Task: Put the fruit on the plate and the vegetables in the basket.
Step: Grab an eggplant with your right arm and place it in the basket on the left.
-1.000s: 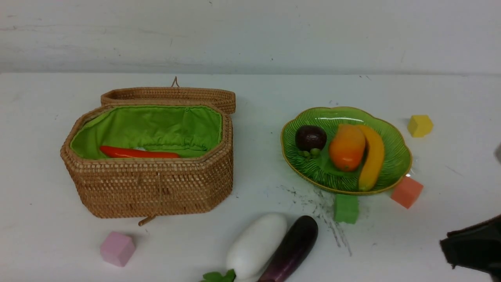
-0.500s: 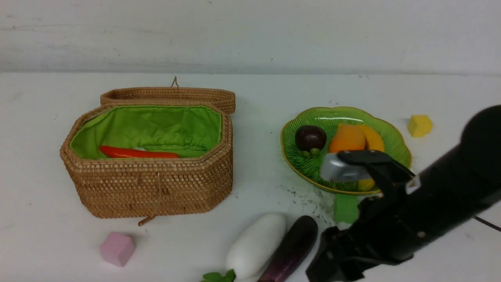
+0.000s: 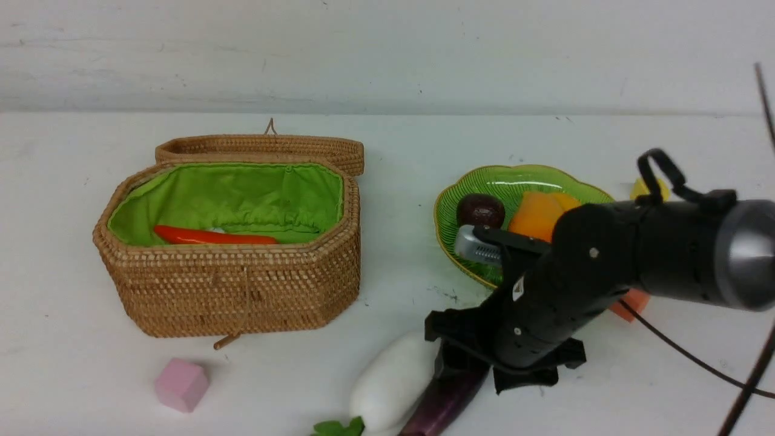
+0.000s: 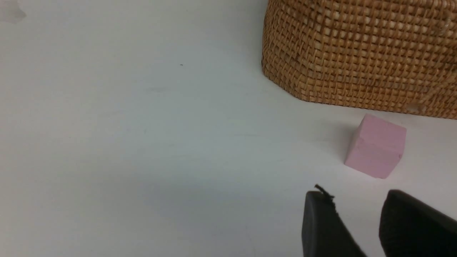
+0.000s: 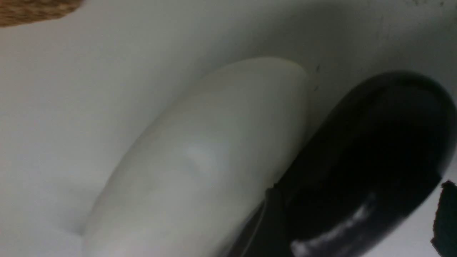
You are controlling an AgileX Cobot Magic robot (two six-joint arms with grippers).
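Woven rattan forms the basket (image 3: 242,284), at 9 o'clock from table centre, with its lid (image 3: 260,148) folded back. One red pepper (image 3: 215,236) lies on the green lining; the rest of the interior stays free for more items.

The pink cube (image 3: 180,384) sits at 7 o'clock, near the basket front and well apart from the vegetables. The left gripper (image 4: 357,228) shows only in the left wrist view, where it hovers beside that cube with its fingers slightly apart and nothing between them.

The white radish (image 3: 396,381) and the dark purple eggplant (image 3: 448,393) lie at 6 o'clock, side by side and touching along their length. Both look like rigid, glossy, hollow plastic: probably light, stiff and slippery. Take each across its thickest mid-section, not at the tapered end or the leaves.

The right gripper (image 3: 457,357) hangs directly over the far end of the eggplant, jaws spread and straddling that end, not yet clamped. Because the two bodies touch, one finger must enter the seam between them; the radish may roll aside.

The plate (image 3: 484,181) at 3 o'clock holds the mangosteen (image 3: 480,210) and the mango (image 3: 533,215); the right arm hides the banana. An orange cube (image 3: 633,300) and a yellow cube (image 3: 648,191) sit near the plate rim, clear of the route to the basket.
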